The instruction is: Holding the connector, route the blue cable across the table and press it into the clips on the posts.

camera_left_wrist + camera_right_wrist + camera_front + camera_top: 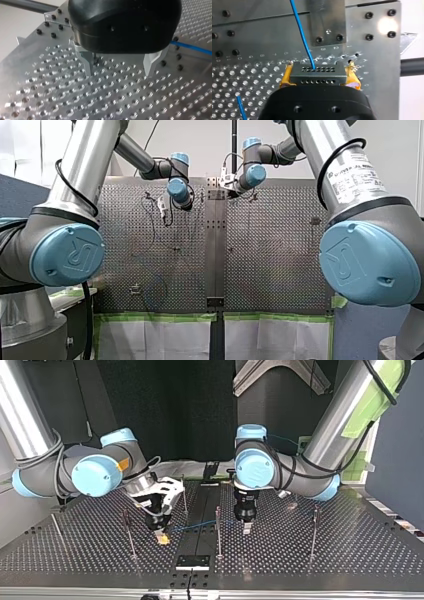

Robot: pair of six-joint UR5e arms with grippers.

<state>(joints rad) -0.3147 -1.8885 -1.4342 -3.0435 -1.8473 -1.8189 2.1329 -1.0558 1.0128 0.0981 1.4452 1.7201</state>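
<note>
A big table (350, 560) full of small holes is seen, with both arms held low over it. In the top view, my right arm (95, 472) is seen at the left and my left arm (280, 467) at the right. The right gripper (161, 535) is closed on the connector (317, 72), which is pinched between its yellow pads just above the table. The left gripper (119, 73) is held wide, with nothing between its metal fingers, and its tips are near the table. Thin posts are stood across the table. The middle post (218, 530) is found between the two grippers, a left post (127, 532) just beside the right gripper, and a right post (313, 530) well apart. The blue cable (302, 35) is led out of the connector and away from the right gripper. In the top view, it is laid left to right, past the middle post and toward the left gripper. It is seen beside that gripper, not between its fingers. So the cable is held only by my right arm, and the left post is judged to be the nearest one. Whether the cable is already in its clip cannot be told, as the clips are too small. The left gripper and the middle post may be in the way.
</note>
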